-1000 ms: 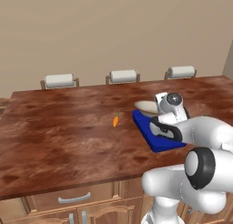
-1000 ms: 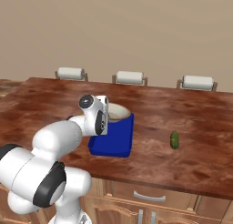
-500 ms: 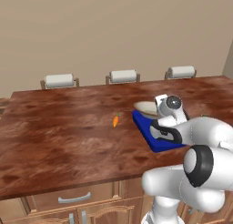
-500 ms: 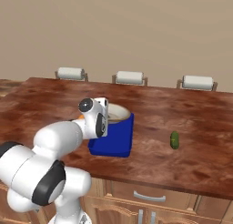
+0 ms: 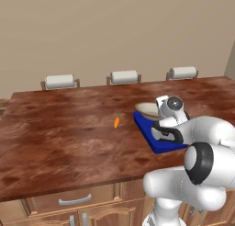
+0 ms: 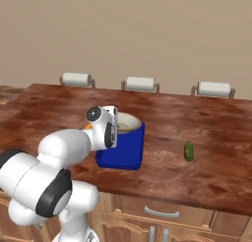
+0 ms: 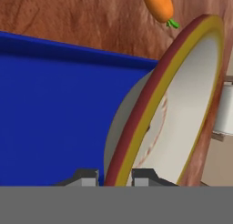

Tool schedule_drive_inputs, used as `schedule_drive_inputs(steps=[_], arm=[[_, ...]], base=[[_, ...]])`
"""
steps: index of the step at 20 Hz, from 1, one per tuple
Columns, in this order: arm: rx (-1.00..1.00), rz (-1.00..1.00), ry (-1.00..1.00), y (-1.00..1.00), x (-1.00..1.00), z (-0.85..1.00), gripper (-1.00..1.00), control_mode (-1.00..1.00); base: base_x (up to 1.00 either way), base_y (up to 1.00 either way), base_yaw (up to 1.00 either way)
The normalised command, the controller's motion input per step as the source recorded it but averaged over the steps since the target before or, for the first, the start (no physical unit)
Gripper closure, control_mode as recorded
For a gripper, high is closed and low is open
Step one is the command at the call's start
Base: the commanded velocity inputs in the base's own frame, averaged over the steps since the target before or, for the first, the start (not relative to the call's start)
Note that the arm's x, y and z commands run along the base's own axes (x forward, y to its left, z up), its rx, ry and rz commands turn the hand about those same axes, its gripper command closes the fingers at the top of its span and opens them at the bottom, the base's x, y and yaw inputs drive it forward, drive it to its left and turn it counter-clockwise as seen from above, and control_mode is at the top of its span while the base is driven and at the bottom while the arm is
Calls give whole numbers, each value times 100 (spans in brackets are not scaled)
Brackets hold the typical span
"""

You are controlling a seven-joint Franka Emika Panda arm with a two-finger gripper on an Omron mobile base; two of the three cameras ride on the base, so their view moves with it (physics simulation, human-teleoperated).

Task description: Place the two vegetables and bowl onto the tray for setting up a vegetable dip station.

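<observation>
My gripper [image 7: 115, 177] is shut on the rim of the cream-white bowl [image 7: 182, 104], which it holds tilted on edge over the blue tray [image 7: 54, 114]. In the left base view the bowl [image 5: 147, 109] lies at the far end of the tray [image 5: 148, 127], just ahead of the gripper [image 5: 158, 114]. The orange carrot [image 5: 116, 122] rests on the counter left of the tray, and the carrot [image 7: 157, 4] is also beyond the bowl in the hand view. The green cucumber [image 6: 188, 151] lies on the counter well right of the tray [image 6: 125, 150] and bowl [image 6: 127, 123].
The wooden counter [image 5: 59, 128] stretches wide to the left. Three white chair backs [image 5: 125, 76] line its far edge. Drawers [image 5: 75, 200] run below the near edge. My own arm [image 5: 206, 133] covers the tray's right side.
</observation>
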Motion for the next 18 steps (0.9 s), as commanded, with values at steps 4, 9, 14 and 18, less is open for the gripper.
schedule_drive_inputs(steps=[4,9,14,18], arm=[[0,0,0,0,0,-6,100,-100],[0,0,0,0,3,-1,100,-100],[0,0,0,0,0,-5,100,-100],[0,0,0,0,1,-10,100,-100]], base=[[0,0,0],[0,0,0],[0,0,0],[0,0,0]])
